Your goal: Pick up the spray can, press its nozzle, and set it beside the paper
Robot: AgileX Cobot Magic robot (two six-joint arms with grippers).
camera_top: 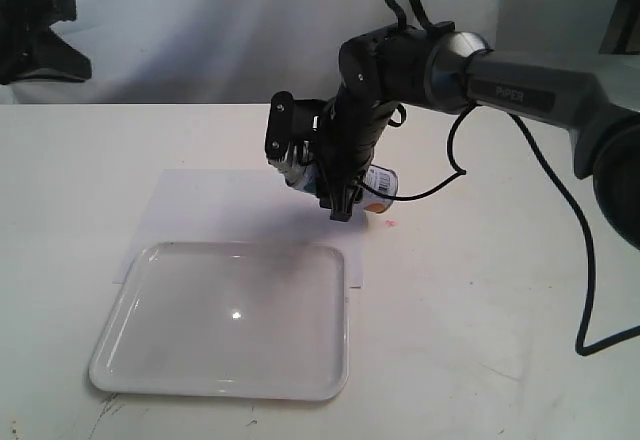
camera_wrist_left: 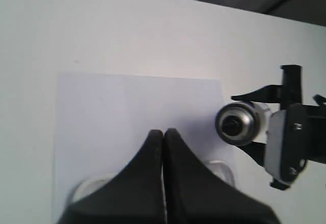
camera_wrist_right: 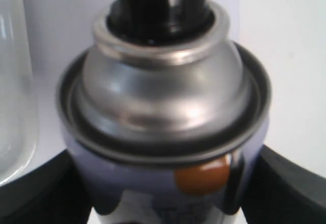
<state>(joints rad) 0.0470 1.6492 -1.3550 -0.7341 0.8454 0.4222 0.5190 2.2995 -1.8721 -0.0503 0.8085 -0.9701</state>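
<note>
The black two-fingered right gripper (camera_wrist_right: 163,198) is clasping the small cylindrical spray can (camera_wrist_right: 163,91), the one with the silver domed top. Its dark fingers (camera_wrist_right: 35,193) are pressing on either side of the body, just under the dome's rim, where an orange dot is showing on the label. The tiny black plastic nozzle (camera_wrist_right: 160,5) is sitting on the dome with nothing touching it.

From where I am standing, the right gripper (camera_top: 310,165) is holding the spray can (camera_top: 381,182) tipped well over. The nozzle end is pointing toward the left gripper and the base is pointing away from it. The can is hanging over the paper's far right corner and seems to be held clear of it, throwing a faint shadow onto the sheet.

The black left gripper (camera_wrist_left: 163,135) is hovering high up, off to the left of the paper (camera_wrist_left: 132,112), with its two jaws pressed together and nothing between them, facing the spray can (camera_wrist_left: 237,124) nozzle-on.

The glossy white rectangular tray with the raised rounded rim (camera_top: 220,392) is lying across the paper's near edge, covering part of it. Both are resting on the plain white table (camera_top: 500,310). A thin black cable (camera_top: 455,150) is looping down from the right arm, out beyond the paper's right side.
</note>
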